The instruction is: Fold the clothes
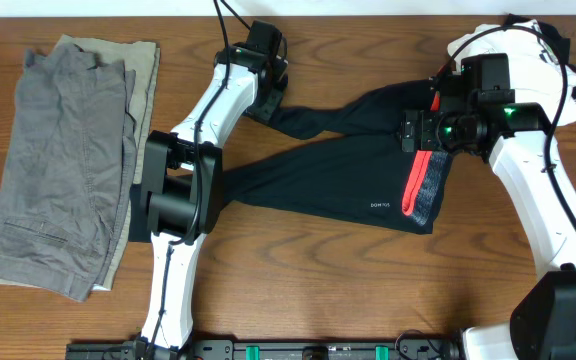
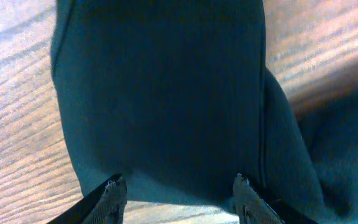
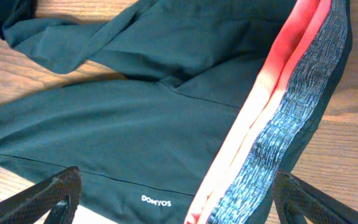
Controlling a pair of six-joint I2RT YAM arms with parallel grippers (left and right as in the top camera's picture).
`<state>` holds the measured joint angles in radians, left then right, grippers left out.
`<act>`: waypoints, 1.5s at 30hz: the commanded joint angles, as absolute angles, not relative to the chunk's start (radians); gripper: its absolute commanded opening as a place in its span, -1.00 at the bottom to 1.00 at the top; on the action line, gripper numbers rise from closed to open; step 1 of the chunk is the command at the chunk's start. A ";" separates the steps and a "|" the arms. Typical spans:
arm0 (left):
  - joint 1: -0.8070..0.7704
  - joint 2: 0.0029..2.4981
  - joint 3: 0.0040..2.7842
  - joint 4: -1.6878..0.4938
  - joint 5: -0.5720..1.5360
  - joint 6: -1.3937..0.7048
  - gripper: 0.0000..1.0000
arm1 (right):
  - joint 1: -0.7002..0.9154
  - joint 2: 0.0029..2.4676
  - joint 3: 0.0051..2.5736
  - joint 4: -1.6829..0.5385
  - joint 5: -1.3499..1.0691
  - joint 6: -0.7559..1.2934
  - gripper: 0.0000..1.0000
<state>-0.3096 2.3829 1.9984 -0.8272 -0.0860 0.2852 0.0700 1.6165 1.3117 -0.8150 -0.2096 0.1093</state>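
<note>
The long black stretchy leggings (image 1: 338,170) lie across the middle of the overhead frame on the wooden table (image 1: 318,290). Their coral-red and heather-grey waistband (image 1: 423,190) is at centre right, with a small white logo (image 1: 379,205) just beside it. One leg runs toward the lower left and disappears under the left arm. The other bends toward the upper centre, where it is rumpled.

We judge the fabric to be light, limp and elastic. It will likely sag and stretch when lifted and may slide on the smooth wood, so the thicker waistband and the leg ends look like the best places to grip.

The left gripper (image 1: 268,95) sits at the end of the upper leg. In its wrist view the fingers (image 2: 114,190) are spread, with dark cloth lying beyond them and nothing pinched. The right gripper (image 3: 176,177) hangs over the waistband, its fingers wide apart and holding nothing.

At the far left of the frame, well apart, a grey cotton garment (image 1: 63,165) lies flat on a beige garment (image 1: 148,80).
</note>
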 commanded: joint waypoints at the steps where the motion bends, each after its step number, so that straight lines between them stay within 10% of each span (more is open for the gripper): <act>1: -0.312 2.391 2.014 -0.841 -0.097 0.338 0.15 | 0.080 1.608 1.311 -0.807 -0.218 0.096 0.92; 27: -0.349 2.350 2.013 -0.931 -0.089 0.418 0.15 | 0.080 1.608 1.311 -0.755 -0.218 0.096 0.96; 41: -0.345 2.350 2.003 -0.930 -0.025 0.413 -0.88 | 0.080 1.608 1.311 -0.755 -0.218 0.096 0.97; 45: -0.342 2.337 2.022 -0.913 -0.116 0.357 -0.88 | 0.080 1.608 1.311 -0.755 -0.218 0.096 0.97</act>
<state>-0.3515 2.3821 1.9984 -0.9161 -0.0525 0.3977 0.0700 1.6165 1.3117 -0.7578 -0.2100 0.1089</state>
